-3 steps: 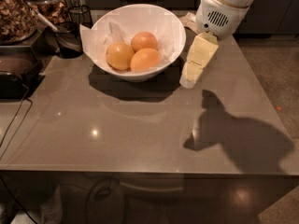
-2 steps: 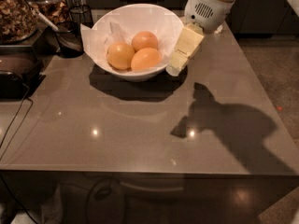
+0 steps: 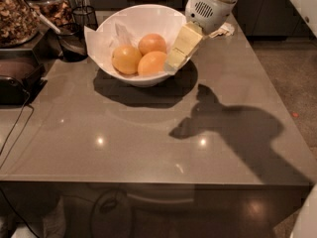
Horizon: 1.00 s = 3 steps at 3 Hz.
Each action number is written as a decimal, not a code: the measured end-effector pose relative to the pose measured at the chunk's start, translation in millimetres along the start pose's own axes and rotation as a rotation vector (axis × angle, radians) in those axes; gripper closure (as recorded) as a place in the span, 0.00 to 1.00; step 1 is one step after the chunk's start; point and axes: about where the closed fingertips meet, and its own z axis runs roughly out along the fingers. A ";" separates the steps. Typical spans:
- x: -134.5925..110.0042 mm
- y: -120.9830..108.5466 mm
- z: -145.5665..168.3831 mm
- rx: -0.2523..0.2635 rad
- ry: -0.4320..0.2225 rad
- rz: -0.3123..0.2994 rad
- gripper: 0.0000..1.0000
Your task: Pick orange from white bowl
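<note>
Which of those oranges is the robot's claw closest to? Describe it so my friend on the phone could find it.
On the grey table, toward its far edge, stands a white bowl lined with paper, holding three oranges. The orange meant lies at the near right, beside the gripper that leans in over the right rim; the other two sit left and behind.

3 oranges (image 3: 151,63) in white bowl (image 3: 141,15); pincer (image 3: 175,63) over right rim.

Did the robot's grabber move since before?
Yes. The gripper slid left, from beside the white bowl to over its rim, near the oranges.
</note>
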 end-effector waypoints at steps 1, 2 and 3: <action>-17.1 0.6 10.3 0.020 0.005 0.051 0.00; -35.2 -2.8 19.7 0.037 0.016 0.116 0.00; -46.7 -8.7 24.0 0.051 0.018 0.179 0.00</action>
